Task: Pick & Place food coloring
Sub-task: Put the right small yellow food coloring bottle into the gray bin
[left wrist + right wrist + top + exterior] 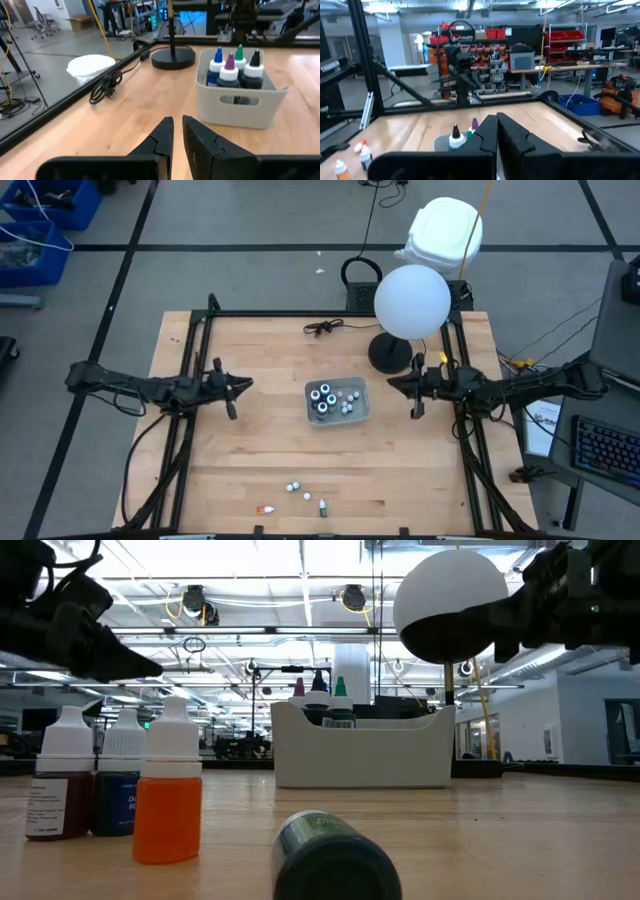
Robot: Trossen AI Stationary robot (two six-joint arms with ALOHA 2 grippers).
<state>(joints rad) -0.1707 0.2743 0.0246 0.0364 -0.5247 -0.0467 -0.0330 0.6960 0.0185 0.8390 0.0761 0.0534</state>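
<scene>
Four dark bottles (322, 398) with coloured tips stood upright in the grey tray (361, 410) near the middle of the table (250, 460), packed toward the tray's left end; from the left wrist view I could tell a blue, a purple, a green and a black tip. Several tiny white-capped bottles lay in the tray's right half, though I could not count them surely.

Five or so small bottles (300, 488) sat loose close to the table's front edge. Three of them (120, 785) stood upright side by side, caps up: one brown, one blue, one orange. One dark green bottle (335, 855) lay on its side, its long axis running from the front edge toward the tray.

Both arms hung above the table, one at each side of the tray and well apart from it. The left gripper (232, 388) had its fingers nearly together, a thin slit between them, holding nothing. The right gripper (413, 392) had its fingers pressed together, also empty.
</scene>
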